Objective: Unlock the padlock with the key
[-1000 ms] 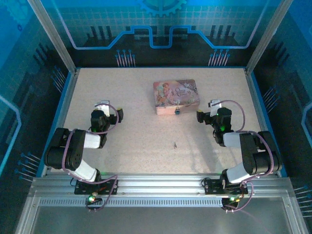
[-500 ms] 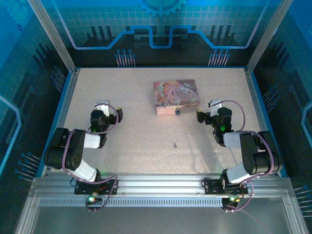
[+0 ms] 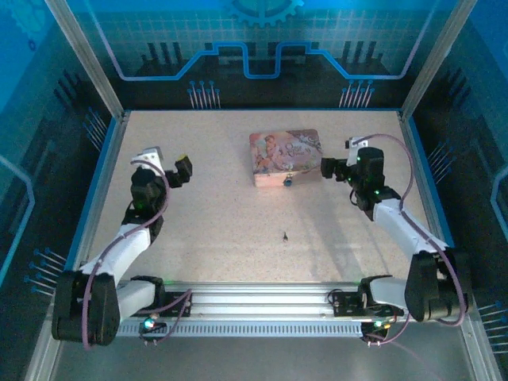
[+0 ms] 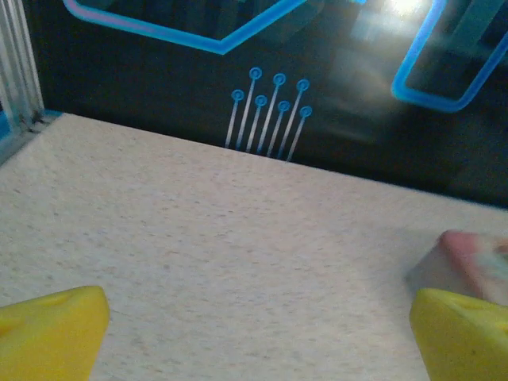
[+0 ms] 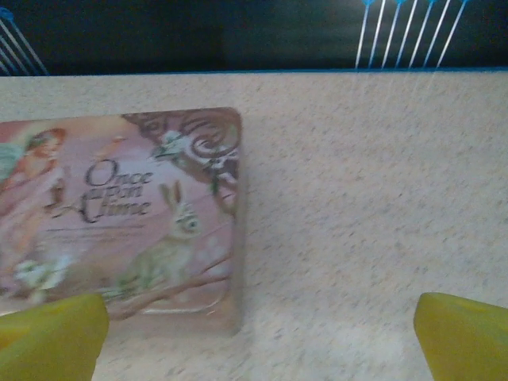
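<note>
Currently | left gripper (image 3: 181, 169), right gripper (image 3: 327, 168): jaws wide, empty, flanking tin (image 3: 274, 151), judged ready to reach | padlock (image 3: 288, 181): at tin's near face | key (image 3: 285, 236): loose on table (image 3: 214, 222), not yet picked up.

Matt speckled table (image 3: 222, 214); smooth printed metal tin (image 3: 286, 157), faint sheen.

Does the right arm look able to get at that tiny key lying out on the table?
Probably yes: the key lies alone on the bare table, with nothing between it and the open right tool.
</note>
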`<control>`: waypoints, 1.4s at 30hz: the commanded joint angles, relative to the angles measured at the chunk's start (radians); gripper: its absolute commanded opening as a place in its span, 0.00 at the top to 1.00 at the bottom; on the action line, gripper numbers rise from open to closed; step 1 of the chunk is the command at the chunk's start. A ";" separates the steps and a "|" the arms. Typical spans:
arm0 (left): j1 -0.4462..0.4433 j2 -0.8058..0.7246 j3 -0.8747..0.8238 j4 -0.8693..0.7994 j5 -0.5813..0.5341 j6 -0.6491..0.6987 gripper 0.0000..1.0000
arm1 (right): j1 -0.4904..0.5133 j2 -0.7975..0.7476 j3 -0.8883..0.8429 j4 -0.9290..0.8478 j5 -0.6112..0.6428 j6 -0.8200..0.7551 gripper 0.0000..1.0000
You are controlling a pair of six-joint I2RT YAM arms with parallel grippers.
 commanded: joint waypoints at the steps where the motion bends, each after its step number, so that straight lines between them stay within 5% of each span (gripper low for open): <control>1: -0.011 -0.061 0.061 -0.303 0.086 -0.210 0.01 | 0.073 -0.034 0.071 -0.390 -0.005 0.197 0.00; 8: -0.098 -0.150 0.053 -0.460 0.268 -0.413 0.01 | 0.294 -0.062 0.095 -0.655 -0.152 0.391 0.03; 17: -0.293 -0.067 0.021 -0.326 0.262 -0.488 0.01 | 0.503 0.065 0.078 -0.675 -0.186 0.551 0.22; 29: -0.308 -0.066 0.026 -0.338 0.244 -0.442 0.01 | 0.588 0.305 0.163 -0.681 -0.135 0.601 0.48; 42: -0.308 -0.083 0.034 -0.352 0.237 -0.421 0.01 | 0.622 0.400 0.161 -0.647 -0.128 0.628 0.59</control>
